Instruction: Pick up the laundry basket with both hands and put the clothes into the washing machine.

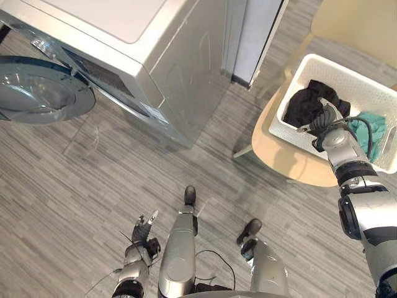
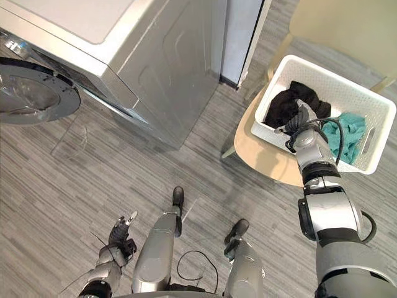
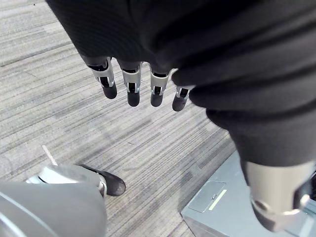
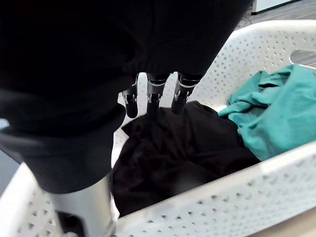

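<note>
Laundry basket (image 2: 347,84): sits on a pale chair (image 1: 291,158) to the right of the washing machine (image 1: 142,56), 2 garments inside, black (image 2: 282,105) and teal (image 2: 350,133).
Right hand (image 2: 302,119): inside the basket, fingers straight above the black garment, gripping nothing.
Left hand (image 1: 141,234): low above the floor, fingers relaxed, empty.
Machine door (image 1: 40,87): open.

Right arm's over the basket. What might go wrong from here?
The right robot hand hangs open over the black garment inside the white perforated plastic basket, not on its rim, so it may snag cloth. The left robot hand is low over the grey floor; a one-handed lift might tip the basket off the pale wooden chair.
</note>
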Controlling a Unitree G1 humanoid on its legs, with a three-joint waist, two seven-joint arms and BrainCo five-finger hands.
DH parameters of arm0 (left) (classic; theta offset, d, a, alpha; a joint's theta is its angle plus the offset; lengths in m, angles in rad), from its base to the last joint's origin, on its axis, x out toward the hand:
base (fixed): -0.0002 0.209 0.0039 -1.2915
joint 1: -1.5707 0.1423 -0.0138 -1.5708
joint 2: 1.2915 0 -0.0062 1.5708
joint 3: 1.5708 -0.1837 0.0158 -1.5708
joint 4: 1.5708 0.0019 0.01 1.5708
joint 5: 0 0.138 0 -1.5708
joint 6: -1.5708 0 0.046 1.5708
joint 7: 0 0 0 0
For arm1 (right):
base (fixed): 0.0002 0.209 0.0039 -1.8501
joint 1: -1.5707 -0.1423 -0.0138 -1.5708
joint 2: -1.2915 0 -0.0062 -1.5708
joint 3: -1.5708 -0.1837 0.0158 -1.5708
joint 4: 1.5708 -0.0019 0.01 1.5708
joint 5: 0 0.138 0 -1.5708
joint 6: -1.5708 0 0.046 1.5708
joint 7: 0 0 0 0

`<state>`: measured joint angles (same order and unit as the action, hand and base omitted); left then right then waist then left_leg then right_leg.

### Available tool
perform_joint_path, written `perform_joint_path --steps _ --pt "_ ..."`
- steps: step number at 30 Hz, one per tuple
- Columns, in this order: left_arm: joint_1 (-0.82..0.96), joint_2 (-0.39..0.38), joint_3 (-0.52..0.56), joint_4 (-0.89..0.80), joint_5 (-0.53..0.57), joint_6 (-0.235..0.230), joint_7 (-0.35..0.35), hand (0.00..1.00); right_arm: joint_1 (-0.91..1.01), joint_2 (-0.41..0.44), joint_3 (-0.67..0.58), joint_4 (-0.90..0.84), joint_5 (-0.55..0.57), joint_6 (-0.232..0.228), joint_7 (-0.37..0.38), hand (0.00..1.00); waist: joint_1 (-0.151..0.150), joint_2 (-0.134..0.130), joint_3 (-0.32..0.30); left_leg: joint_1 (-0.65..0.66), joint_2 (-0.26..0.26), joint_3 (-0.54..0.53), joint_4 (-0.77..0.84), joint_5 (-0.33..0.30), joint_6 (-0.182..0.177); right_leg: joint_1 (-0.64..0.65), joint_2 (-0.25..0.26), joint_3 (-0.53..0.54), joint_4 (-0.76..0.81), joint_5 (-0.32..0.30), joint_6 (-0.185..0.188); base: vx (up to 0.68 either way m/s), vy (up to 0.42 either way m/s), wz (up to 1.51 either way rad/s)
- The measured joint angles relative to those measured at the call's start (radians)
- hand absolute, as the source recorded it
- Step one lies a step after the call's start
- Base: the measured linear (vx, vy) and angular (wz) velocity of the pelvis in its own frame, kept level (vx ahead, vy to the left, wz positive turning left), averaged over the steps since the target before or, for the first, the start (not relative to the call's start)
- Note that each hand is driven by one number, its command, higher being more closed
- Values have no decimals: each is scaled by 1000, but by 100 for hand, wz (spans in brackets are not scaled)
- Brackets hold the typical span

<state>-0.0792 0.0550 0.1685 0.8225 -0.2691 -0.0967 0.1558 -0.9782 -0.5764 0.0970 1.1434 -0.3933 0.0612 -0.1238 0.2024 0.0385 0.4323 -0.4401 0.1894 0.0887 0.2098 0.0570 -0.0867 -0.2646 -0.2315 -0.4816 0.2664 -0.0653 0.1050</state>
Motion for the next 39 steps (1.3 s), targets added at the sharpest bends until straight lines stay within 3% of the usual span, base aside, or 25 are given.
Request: perform_joint_path --steps 9,11,17,20,26,32,39 --pt "-36 -41 -8 -114 -75 -16 2 0 -2 -40 2 13 57 4 -1 0 -16 -10 6 -19 3 7 -64 38 -14 -49 -1 -11 13 -1 -1 14 -10 2" --pt "-55 -40 -3 -119 -76 -22 3 0 -1 -59 -1 13 114 7 -3 0 -16 -17 11 -22 3 8 -76 45 -13 -57 -1 -12 14 -1 -2 0 0 0" --pt "-77 -41 -1 -126 -76 -21 -1 0 0 -90 -35 -23 435 5 1 0 -27 -36 22 -19 3 28 -73 45 -13 -77 -13 -2 46 -3 -5 -4 -10 -5" --pt "-78 -40 0 -117 -74 -20 -4 0 -1 -104 -48 -100 548 -16 42 0 -33 -41 24 -11 10 53 -64 45 -13 -77 -11 13 47 -3 -5 -9 -20 -11" --pt "-79 -20 0 -61 -71 -13 -46 0 -19 -105 -45 -159 682 -56 112 0 -48 -71 35 1 38 75 -49 44 -14 -74 13 35 46 -1 -9 -30 -31 -13" --pt "-79 -7 0 -48 -73 -6 -48 0 -92 -137 -18 -126 737 -55 119 0 -53 -72 35 0 54 84 -39 44 -14 -78 28 46 40 6 -19 -43 -20 -11" --pt "-77 -4 -4 -85 -115 -12 -41 0 -186 -191 -11 -37 616 -44 64 0 -52 -70 34 -43 40 78 -82 78 -11 -135 20 39 41 13 -27 5 -6 3"
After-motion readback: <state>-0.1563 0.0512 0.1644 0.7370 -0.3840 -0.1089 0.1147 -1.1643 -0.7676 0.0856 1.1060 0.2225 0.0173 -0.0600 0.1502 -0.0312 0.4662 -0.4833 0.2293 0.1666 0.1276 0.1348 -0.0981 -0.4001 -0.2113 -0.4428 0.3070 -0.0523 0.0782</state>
